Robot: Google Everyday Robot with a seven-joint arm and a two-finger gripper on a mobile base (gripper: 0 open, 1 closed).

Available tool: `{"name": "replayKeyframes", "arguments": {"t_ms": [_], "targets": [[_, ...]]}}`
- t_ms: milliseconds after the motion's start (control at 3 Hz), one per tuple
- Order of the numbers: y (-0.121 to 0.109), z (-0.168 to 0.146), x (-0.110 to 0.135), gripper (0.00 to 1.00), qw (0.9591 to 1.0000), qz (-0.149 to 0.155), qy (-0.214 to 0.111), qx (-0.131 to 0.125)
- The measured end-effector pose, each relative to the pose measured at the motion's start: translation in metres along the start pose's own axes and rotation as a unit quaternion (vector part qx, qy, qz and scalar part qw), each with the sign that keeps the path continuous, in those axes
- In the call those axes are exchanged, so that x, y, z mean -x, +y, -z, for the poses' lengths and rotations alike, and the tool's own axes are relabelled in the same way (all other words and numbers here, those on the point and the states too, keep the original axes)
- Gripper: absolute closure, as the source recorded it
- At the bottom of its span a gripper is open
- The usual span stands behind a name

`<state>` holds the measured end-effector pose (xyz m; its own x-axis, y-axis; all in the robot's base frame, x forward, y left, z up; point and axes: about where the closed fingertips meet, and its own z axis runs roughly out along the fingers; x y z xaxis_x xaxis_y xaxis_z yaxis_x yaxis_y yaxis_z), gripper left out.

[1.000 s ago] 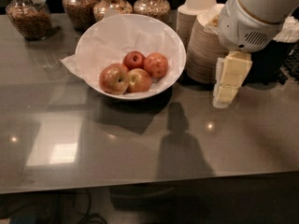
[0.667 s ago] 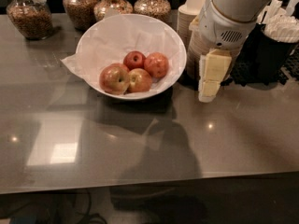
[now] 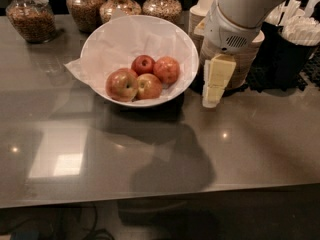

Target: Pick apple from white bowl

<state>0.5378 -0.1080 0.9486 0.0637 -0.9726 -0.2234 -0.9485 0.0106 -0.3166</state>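
The white bowl [image 3: 107,40], wide and lined with crinkled white paper, stands on the grey counter at the back centre. The orange-red apple [image 3: 166,70] lies at the right side of the bowl. Beside it are a smaller dark red apple [image 3: 143,64] and two yellower apples [image 3: 121,84] [image 3: 149,86]. My gripper [image 3: 212,98] hangs from the white wrist just right of the bowl's rim, pointing down, above the counter. It is empty and apart from the apple.
Several glass jars of grains [image 3: 33,19] line the back edge. Stacked beige disposable bowls [image 3: 246,59] stand right behind the gripper. White lids [image 3: 205,4] and a black holder with white utensils [image 3: 300,39] are at the back right.
My arm and gripper have moved left, from in front of the stacked bowls to right beside the white bowl's rim. The apples have not moved.
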Motion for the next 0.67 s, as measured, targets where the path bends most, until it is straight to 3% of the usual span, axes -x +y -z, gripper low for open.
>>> {"name": "replayKeyframes", "arguments": {"t_ms": [667], "targets": [[-0.045, -0.039, 0.032, 0.02, 0.9985, 0.028, -0.046, 0.005]]}}
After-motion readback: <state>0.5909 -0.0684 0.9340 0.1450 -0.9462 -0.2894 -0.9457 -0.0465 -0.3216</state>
